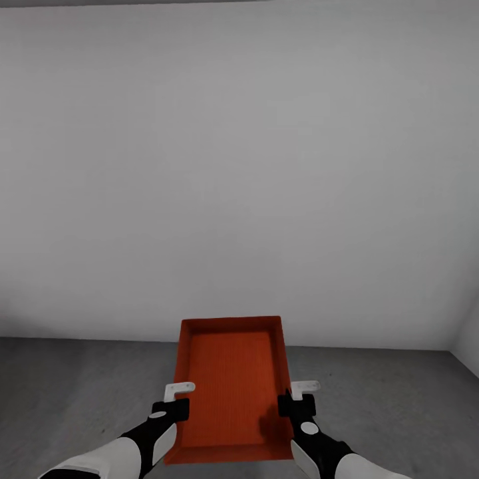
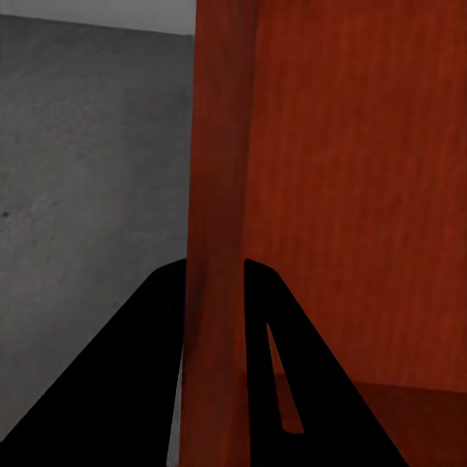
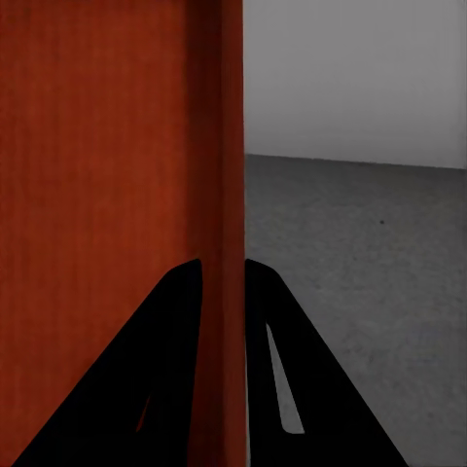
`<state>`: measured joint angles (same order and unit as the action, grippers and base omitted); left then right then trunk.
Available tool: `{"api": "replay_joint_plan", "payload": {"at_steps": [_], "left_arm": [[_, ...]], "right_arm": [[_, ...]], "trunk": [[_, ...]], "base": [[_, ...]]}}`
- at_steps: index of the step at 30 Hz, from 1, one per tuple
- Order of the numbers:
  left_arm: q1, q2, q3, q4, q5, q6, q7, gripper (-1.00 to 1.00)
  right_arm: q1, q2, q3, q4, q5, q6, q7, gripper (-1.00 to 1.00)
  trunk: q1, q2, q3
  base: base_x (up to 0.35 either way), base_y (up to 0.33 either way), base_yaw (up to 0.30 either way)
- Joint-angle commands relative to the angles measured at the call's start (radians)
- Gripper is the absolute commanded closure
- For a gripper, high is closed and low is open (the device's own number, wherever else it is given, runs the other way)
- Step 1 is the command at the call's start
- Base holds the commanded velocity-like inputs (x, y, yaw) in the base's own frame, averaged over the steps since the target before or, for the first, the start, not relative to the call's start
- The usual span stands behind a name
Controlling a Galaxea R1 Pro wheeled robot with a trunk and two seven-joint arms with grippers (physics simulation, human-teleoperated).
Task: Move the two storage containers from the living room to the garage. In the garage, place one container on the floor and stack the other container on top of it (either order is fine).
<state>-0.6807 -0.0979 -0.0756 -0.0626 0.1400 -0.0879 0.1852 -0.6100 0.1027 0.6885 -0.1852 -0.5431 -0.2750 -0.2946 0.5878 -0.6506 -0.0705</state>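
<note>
One orange-red storage container [image 1: 231,389] hangs in front of me above the grey concrete floor [image 1: 80,386] of the garage, open side up, held by both long side walls. My left gripper [image 1: 174,407] is shut on its left wall [image 2: 216,224], one black finger [image 2: 146,370] on either side of the rim. On the opposite wall [image 3: 226,195] my right gripper [image 1: 293,402] is shut the same way, its fingers [image 3: 277,370] straddling the rim. The container looks empty inside.
A plain white wall [image 1: 239,166] rises straight ahead, meeting the concrete a short way beyond the container. A second white wall [image 1: 469,342] forms a corner at the far right. Bare concrete [image 3: 360,263] spreads on both sides of the container.
</note>
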Motion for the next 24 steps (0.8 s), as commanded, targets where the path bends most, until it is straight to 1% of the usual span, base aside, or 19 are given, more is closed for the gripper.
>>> {"api": "replay_joint_plan", "payload": {"at_steps": [1,10,24], "left_arm": [[-0.002,0.000,0.017,-0.063,0.004,-0.004,0.011,1.00],[-0.002,0.000,0.017,-0.063,0.004,-0.004,0.011,1.00],[-0.002,0.000,0.017,-0.063,0.004,-0.004,0.012,1.00]], "right_arm": [[-0.001,0.000,0.043,0.058,-0.031,-0.010,-0.008,1.00],[-0.001,0.000,0.044,0.059,-0.031,-0.009,-0.008,1.00],[-0.001,-0.001,0.042,0.059,-0.032,-0.009,-0.009,1.00]], "trunk": [[0.000,-0.002,-0.002],[0.000,-0.002,-0.006],[0.000,-0.002,-0.027]], "base": [[0.005,0.000,0.000],[0.001,0.000,0.015],[0.000,0.000,0.095]]}}
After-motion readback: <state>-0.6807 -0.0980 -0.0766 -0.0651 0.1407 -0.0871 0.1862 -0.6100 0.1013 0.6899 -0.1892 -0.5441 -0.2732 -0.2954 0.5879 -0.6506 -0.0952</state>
